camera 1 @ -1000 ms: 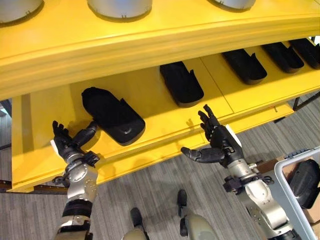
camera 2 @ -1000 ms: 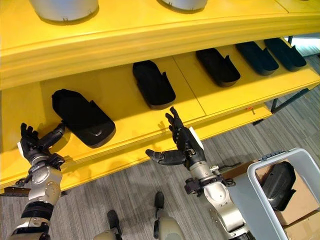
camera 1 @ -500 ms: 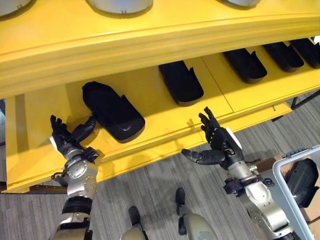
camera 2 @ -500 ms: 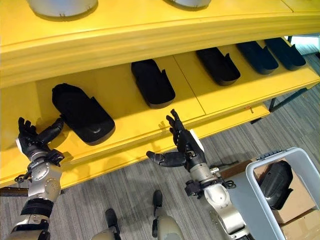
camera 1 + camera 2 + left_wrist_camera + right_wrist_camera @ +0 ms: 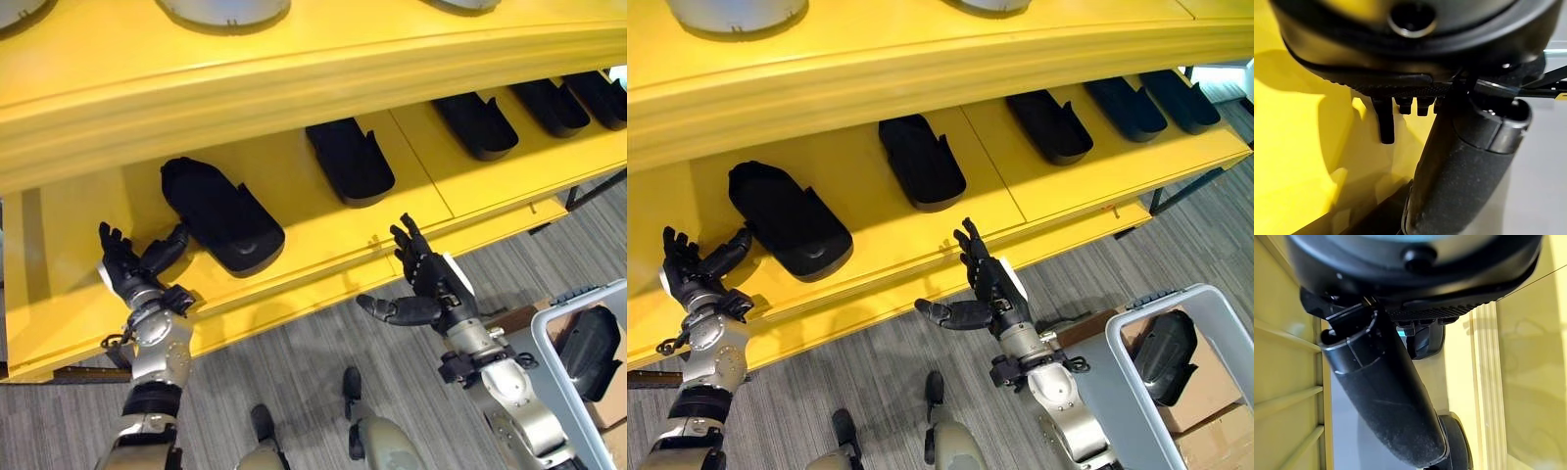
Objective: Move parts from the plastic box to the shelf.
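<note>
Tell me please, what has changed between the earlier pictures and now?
Little. The left hand stayed beside the leftmost black part on the yellow shelf; its thumb is still at the part's edge. The right hand stayed open at the shelf's front edge, holding nothing. The other parts on the shelf and the part in the plastic box lie as before.

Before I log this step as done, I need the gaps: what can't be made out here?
- Box: cut by the eye views' edge; beyond one part, its contents can't be counted.
- Grey objects on the upper board: cropped by the top edge, unidentifiable.
- Leftmost part: whether the left hand's thumb touches it is unclear.
- Right hand: open, empty.
</note>
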### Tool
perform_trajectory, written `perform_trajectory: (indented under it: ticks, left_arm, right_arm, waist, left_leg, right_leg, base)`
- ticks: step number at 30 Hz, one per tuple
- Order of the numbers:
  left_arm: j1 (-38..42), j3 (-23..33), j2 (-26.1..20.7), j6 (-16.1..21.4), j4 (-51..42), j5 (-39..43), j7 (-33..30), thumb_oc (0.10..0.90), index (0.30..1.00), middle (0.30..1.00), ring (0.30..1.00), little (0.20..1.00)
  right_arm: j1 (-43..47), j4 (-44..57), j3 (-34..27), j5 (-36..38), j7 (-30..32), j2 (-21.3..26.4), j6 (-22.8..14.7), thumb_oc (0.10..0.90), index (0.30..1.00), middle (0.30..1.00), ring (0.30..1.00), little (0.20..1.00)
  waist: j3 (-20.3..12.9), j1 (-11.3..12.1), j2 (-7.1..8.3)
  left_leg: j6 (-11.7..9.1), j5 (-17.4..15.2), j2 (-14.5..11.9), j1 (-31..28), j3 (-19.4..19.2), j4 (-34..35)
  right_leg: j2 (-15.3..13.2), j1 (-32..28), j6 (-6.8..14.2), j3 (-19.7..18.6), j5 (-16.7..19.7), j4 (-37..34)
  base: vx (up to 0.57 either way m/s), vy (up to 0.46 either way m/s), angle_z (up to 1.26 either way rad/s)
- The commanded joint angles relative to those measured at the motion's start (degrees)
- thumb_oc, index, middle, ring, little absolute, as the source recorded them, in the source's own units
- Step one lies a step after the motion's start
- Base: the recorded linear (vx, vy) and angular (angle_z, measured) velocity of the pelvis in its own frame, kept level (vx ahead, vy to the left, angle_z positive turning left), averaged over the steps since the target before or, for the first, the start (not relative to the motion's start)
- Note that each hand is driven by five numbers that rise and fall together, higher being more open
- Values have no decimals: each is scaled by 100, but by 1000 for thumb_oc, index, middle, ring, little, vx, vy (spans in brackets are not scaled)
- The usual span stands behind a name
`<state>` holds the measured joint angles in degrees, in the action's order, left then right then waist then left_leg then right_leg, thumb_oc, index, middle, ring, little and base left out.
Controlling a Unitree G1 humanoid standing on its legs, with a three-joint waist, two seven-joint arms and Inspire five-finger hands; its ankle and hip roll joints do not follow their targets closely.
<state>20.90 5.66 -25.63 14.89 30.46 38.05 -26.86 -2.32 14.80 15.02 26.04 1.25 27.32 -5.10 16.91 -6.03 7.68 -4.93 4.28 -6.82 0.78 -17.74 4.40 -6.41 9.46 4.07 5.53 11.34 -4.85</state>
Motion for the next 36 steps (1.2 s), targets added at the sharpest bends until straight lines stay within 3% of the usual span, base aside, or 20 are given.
perform_trajectory:
  ticks: [1, 11, 22, 36]
  left_arm:
    - [1000, -527, -41, 5, 309, 57, 221, 900, 1000, 1000, 1000, 1000]
    - [1123, -512, -130, 40, 443, 80, 227, 900, 1000, 1000, 1000, 1000]
    - [-92, -169, 96, 99, -643, 214, 440, 900, 1000, 1000, 1000, 1000]
    - [-1161, -405, 519, -42, -1950, 290, 899, 900, 1000, 1000, 1000, 1000]
  right_arm:
    - [351, 622, -228, 72, -13, 10, -724, 900, 1000, 1000, 1000, 1000]
    - [323, 603, -232, 180, -72, 31, -745, 900, 1000, 1000, 1000, 1000]
    - [755, 168, 210, 925, -364, -77, -433, 900, 1000, 1000, 1000, 1000]
    - [1509, -298, 385, 1085, -200, -376, -296, 900, 1000, 1000, 1000, 1000]
  waist:
    - [-60, -242, 32]
    - [-38, -258, 53]
    - [-65, 31, -22]
    - [-16, 303, -132]
  left_leg:
    - [-186, -212, -376, -99, 201, -418]
    - [-180, -233, -363, -94, 176, -465]
    - [-151, -216, -302, -48, 339, -446]
    - [-64, -198, -180, 38, 505, -427]
  right_leg:
    - [-753, 54, 718, -77, -296, 695]
    - [-755, 67, 724, -117, -283, 696]
    - [-853, -71, 695, 74, -298, 697]
    - [-979, -134, 679, 213, -266, 702]
  base:
    - [-3, 6, -3]
    - [0, 1, 0]
    - [-2, 0, 0]
    - [-8, 1, 7]
